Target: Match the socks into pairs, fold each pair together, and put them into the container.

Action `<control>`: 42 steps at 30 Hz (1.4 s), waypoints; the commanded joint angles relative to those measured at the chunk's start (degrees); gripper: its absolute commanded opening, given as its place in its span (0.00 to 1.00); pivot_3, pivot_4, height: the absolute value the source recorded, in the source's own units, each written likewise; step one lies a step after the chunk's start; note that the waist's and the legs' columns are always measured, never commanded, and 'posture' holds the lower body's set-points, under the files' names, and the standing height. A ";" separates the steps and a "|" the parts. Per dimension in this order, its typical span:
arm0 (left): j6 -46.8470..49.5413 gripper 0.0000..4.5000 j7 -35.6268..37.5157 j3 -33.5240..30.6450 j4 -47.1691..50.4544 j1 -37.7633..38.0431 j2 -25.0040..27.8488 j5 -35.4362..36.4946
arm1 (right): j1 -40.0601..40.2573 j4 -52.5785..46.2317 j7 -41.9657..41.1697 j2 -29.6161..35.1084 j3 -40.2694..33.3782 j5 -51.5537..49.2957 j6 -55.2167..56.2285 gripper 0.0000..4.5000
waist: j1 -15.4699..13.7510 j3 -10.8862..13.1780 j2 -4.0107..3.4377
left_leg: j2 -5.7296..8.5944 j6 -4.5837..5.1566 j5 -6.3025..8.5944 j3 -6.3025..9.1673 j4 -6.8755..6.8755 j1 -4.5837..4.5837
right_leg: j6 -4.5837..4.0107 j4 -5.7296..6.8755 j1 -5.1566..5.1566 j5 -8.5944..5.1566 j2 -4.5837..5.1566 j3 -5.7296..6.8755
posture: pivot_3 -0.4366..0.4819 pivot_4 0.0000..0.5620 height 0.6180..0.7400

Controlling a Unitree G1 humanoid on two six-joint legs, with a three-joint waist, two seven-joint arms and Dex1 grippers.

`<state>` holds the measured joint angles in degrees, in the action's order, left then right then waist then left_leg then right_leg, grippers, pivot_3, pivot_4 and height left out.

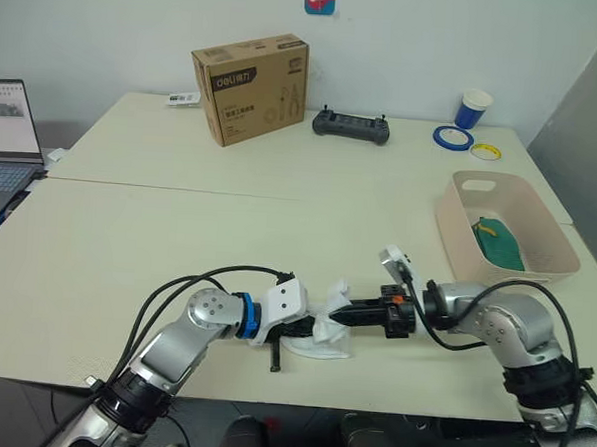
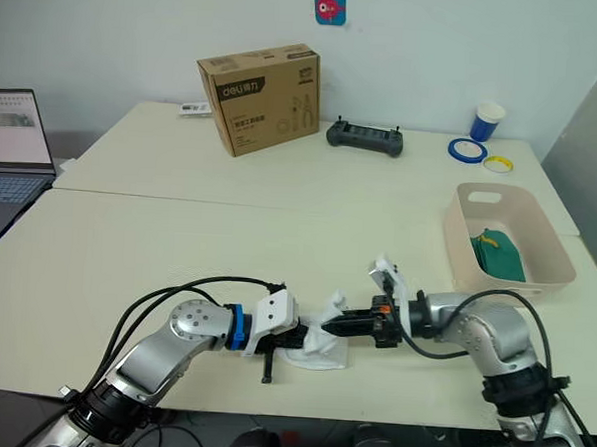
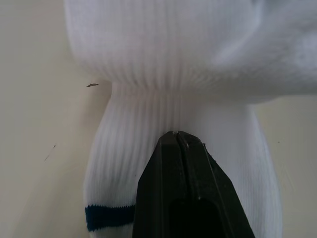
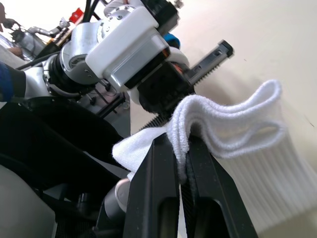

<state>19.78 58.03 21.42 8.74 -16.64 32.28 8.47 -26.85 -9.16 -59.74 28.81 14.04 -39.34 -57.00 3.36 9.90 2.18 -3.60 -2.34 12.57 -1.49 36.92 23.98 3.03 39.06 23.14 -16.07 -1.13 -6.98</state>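
At the near table edge the white socks [image 1: 328, 330] lie bunched between both grippers; left gripper [image 3: 177, 136] jaws together on the ribbing, right gripper [image 4: 181, 148] clamped on a cuff fold; opposed pulling could undo the fold; container [image 1: 461, 232] sits far right.

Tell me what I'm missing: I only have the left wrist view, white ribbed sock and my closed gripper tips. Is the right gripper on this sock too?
Observer: Yes. The right gripper is pinching a folded edge of the white socks, facing the left gripper at the table's near edge.
Operator: Anything in the container yet?
Observer: The container at the right edge holds a folded dark green pair with a yellow mark.
Operator: Anything else near the socks?
Observer: No. The cardboard box and black controller sit at the far side.
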 commanded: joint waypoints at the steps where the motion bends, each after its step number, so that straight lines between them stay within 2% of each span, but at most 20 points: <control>1: 1.77 0.00 -0.37 -0.75 -0.41 0.69 0.99 -0.42 | -0.54 0.74 -1.39 -0.14 2.86 2.63 3.44 0.01 | -0.01 0.00 0.00 | 0.00 0.00 0.00 0.00 0.00 0.00 | 0.00 0.00 0.00 0.00 0.00 0.01 | 0.48 0.27 1.00; 4: 2.14 0.00 -0.27 -1.34 0.32 1.50 1.85 -0.29 | -0.65 0.89 -0.04 -1.35 2.89 2.98 3.75 0.01 | 0.03 0.00 0.00 | 0.00 0.00 0.00 -0.03 0.01 0.01 | 0.00 -0.01 0.00 0.00 0.01 -0.02 | 0.48 0.27 1.00; 7: 2.41 0.00 -0.28 -2.01 1.29 2.59 2.67 -0.05 | -0.57 -0.22 0.69 -2.17 1.34 1.17 2.46 0.18 | 0.29 0.00 -0.01 | -0.05 0.00 0.00 0.00 0.00 0.00 | 0.00 0.02 0.01 0.00 -0.05 -0.01 | 0.48 0.27 1.00; 12: 3.20 0.00 -0.41 -2.66 2.54 3.33 2.90 0.45 | -0.87 -3.90 1.63 -1.83 -3.73 -4.52 -2.30 0.55 | 0.26 0.00 -0.01 | -0.08 0.00 0.00 0.04 -0.02 0.00 | -0.02 0.03 0.02 0.00 -0.08 0.00 | 0.48 0.27 1.00; 15: 3.75 0.00 -0.45 -3.13 2.96 3.52 2.81 0.84 | -0.76 -6.13 1.39 -0.78 -6.79 -8.83 -5.91 0.55 | 0.26 0.00 -0.01 | -0.07 0.00 0.00 0.03 -0.02 0.00 | -0.02 0.02 0.02 0.00 -0.07 -0.01 | 0.48 0.27 1.00; 19: 3.78 0.00 0.08 -3.84 3.27 3.92 3.53 1.26 | 2.07 -6.26 2.51 1.73 -5.39 -2.63 1.05 0.55 | 0.25 -0.01 -0.01 | -0.08 0.00 0.00 0.04 -0.03 0.00 | -0.02 0.02 0.02 -0.01 -0.08 0.01 | 0.48 0.27 1.00; 23: 4.06 0.00 0.09 -4.59 3.43 3.63 3.70 2.20 | 4.22 -4.30 1.35 3.06 0.23 6.86 12.31 0.35 | 0.44 0.00 -0.01 | -0.07 0.00 0.00 0.00 -0.03 -0.01 | -0.03 0.00 0.03 -0.01 -0.08 -0.02 | 0.48 0.27 1.00; 27: 5.35 0.00 -0.27 -6.18 3.62 2.41 3.56 3.80 | 4.67 -0.82 0.36 2.65 5.11 13.94 20.39 0.03 | 0.45 0.00 -0.01 | -0.07 0.00 0.00 -0.01 -0.03 -0.01 | -0.03 0.01 0.04 -0.01 -0.08 -0.02 | 0.48 0.27 1.00; 31: 7.23 0.00 -0.96 -8.17 4.17 1.71 3.35 5.40 | 4.11 2.00 0.01 1.09 7.11 17.06 24.01 0.01 | 0.42 0.00 -0.01 | -0.07 0.00 0.00 -0.02 -0.02 0.01 | -0.02 0.01 0.05 -0.01 -0.07 -0.02 | 0.48 0.27 1.00; 34: 13.05 0.00 -1.49 -14.32 7.23 1.17 4.62 10.75 | 3.77 5.01 1.00 -0.47 9.19 20.79 27.06 0.01 | 0.43 0.01 0.00 | -0.08 0.00 0.00 0.00 -0.03 0.02 | -0.03 0.01 0.06 -0.01 -0.07 -0.01 | 0.48 0.27 1.00; 37: 17.72 0.00 0.68 -18.57 9.79 -0.15 8.45 15.14 | 3.83 5.49 0.89 -1.53 8.35 20.87 27.03 0.01 | 0.43 0.04 0.02 | -0.11 0.00 0.00 0.04 -0.05 0.01 | -0.04 0.02 0.07 -0.01 -0.11 0.03 | 0.48 0.27 1.00; 40: 16.10 0.00 4.48 -19.00 11.13 -0.60 13.86 15.03 | 3.68 4.49 0.67 -1.53 6.93 19.83 26.14 0.01 | 0.44 0.04 0.00 | -0.10 -0.01 0.00 0.05 -0.04 0.00 | -0.06 0.02 0.06 -0.03 -0.10 0.04 | 0.48 0.27 1.00; 42: 16.20 0.00 5.06 -19.40 11.43 -1.52 14.76 16.15 | 3.66 3.64 0.55 -1.36 6.07 19.00 25.39 0.01 | 0.37 0.06 -0.02 | -0.05 -0.01 0.00 -0.02 -0.06 0.00 | -0.07 -0.02 0.05 -0.03 -0.02 0.00 | 0.48 0.27 1.00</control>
<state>36.71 62.08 2.93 18.04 -17.05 46.71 22.82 -22.55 -3.42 -58.94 27.21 22.02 -19.24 -30.98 3.73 9.96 2.16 -3.64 -2.35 12.57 -1.53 36.87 23.99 2.96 39.03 23.20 -16.10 -1.13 -6.97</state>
